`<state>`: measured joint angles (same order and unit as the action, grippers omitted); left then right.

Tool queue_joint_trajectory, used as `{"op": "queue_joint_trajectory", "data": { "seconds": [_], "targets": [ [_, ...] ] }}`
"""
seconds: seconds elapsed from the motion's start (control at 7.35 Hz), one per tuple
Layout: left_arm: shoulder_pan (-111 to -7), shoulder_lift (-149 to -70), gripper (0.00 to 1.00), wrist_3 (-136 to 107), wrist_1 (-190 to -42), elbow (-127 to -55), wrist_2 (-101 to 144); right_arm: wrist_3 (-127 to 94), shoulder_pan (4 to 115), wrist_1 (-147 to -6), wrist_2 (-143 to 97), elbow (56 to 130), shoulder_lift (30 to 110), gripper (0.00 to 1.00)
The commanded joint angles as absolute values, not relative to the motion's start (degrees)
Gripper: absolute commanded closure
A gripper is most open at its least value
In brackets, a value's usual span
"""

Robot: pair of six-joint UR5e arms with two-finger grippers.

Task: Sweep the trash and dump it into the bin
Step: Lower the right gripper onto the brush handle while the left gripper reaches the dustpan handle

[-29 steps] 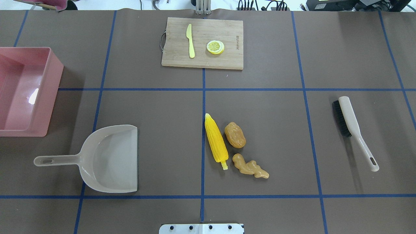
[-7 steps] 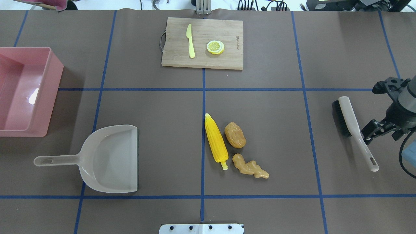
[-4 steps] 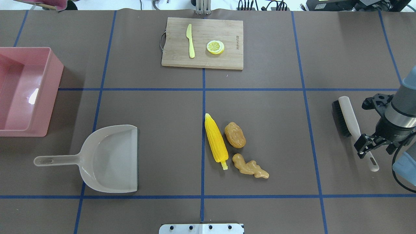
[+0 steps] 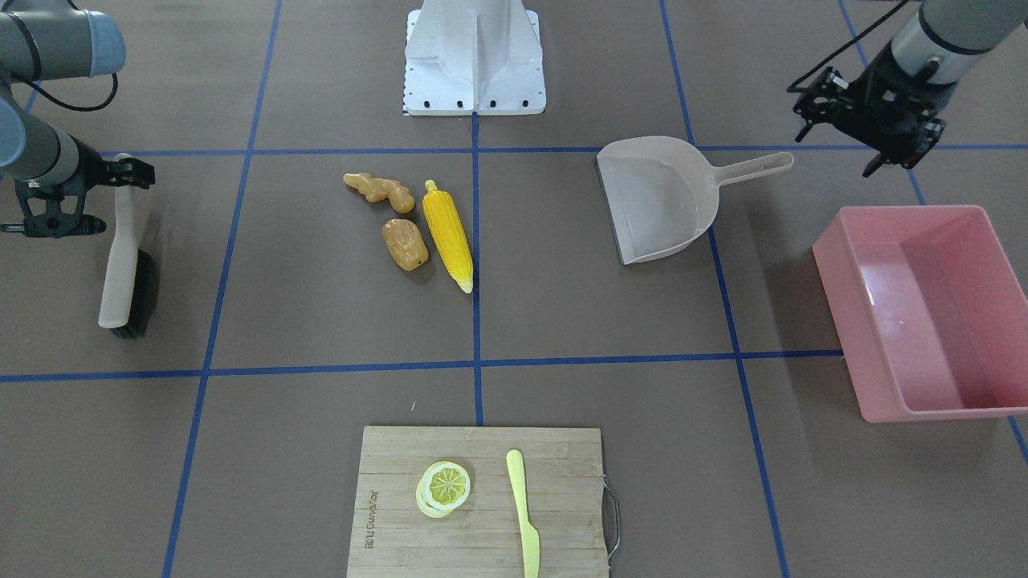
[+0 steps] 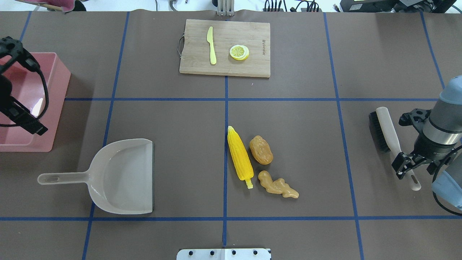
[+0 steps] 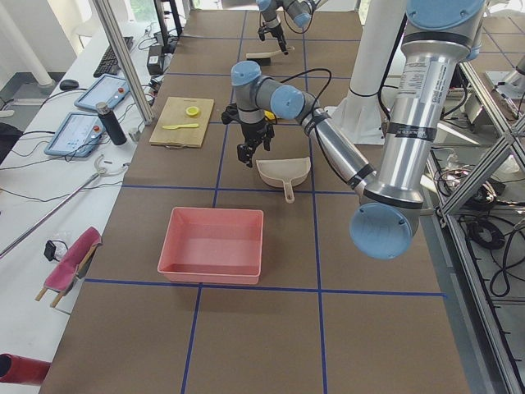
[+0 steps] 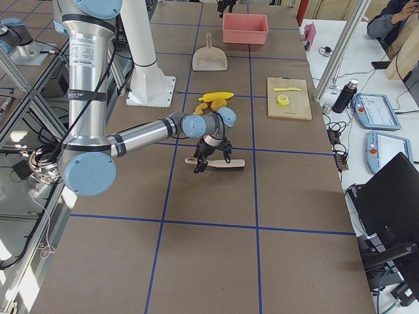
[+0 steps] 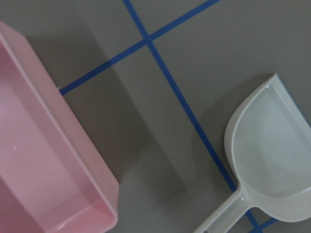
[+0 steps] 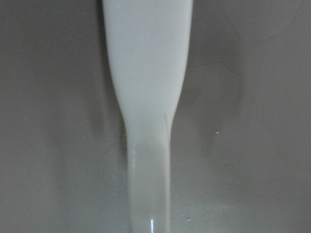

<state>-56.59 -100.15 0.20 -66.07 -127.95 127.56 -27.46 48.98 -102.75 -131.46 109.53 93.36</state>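
The right jaws were spread open around the brush (image 5: 384,128) handle. The left jaws were spread open up high, near the bin (image 5: 59,104) and dustpan (image 5: 122,177).

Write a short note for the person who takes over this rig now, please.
Right gripper: open, over the brush handle, nothing gripped.
Left gripper: open, in the air near the bin and the dustpan.
Corn, potato lump and ginger lie together mid-table; the bin is empty.
Done: nothing swept. Left: grasp both tools, sweep, dump.
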Motion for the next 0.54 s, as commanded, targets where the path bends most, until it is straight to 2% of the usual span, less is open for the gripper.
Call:
{"op": "queue_joint_trajectory", "data": {
  "seconds": [0.0, 0.27, 0.41],
  "targets": [
    [-50.5, -98.7, 0.01, 6.4, -66.6, -131.5, 124.3, -27.4, 48.9, -102.5, -131.4, 107.8, 92.3, 0.05],
    [-50.2, -89.6, 0.01, 12.9, -86.9, -127.4, 122.2, -27.4, 49.0, -102.6, -131.4, 105.4, 89.8, 0.05],
    [-48.8, -88.3, 0.02, 12.8, -92.3, -126.8, 120.0, -27.4, 49.0, -102.5, -131.4, 105.0, 89.7, 0.1]
  ]
}}
